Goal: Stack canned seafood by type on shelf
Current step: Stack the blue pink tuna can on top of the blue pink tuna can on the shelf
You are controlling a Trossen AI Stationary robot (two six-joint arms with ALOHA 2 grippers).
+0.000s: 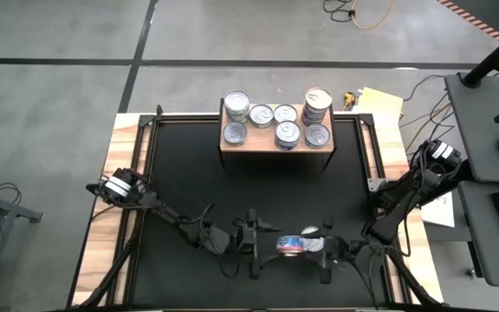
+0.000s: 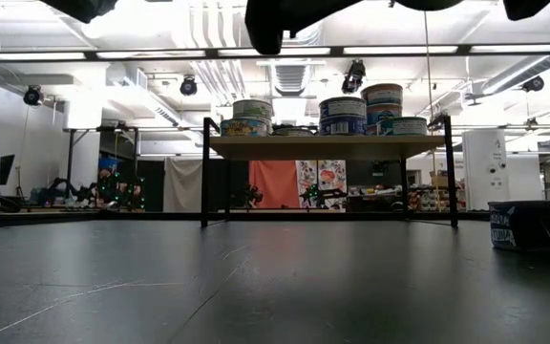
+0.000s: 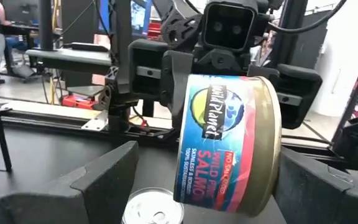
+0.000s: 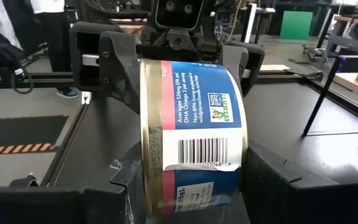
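Observation:
A salmon can (image 1: 291, 245) with a blue and red label hangs over the near middle of the black tabletop, and my right gripper (image 4: 197, 186) is shut on it. My left gripper (image 3: 216, 186) faces it from the table's left, open, one finger on either side of the can (image 3: 229, 143) and apart from it. Several more cans (image 1: 275, 117) stand on the wooden shelf (image 1: 262, 144) at the far side, some of them stacked. One silver-topped can (image 3: 154, 213) stands on the tabletop under the grippers. My right gripper pinches the salmon can by its two flat ends (image 4: 146, 155) between its two fingers. The fingers (image 3: 294, 81) lie level and come from the table's right. The can lies on its side, lifted clear of the table, its ends toward the near and far edges.
The shelf (image 2: 327, 146) stands on thin dark legs with open room beneath it. Black tabletop (image 1: 258, 191) lies bare between the shelf and the grippers. A dark can (image 2: 533, 225) sits at the right in the low view. Wooden edges border the table (image 1: 115, 191).

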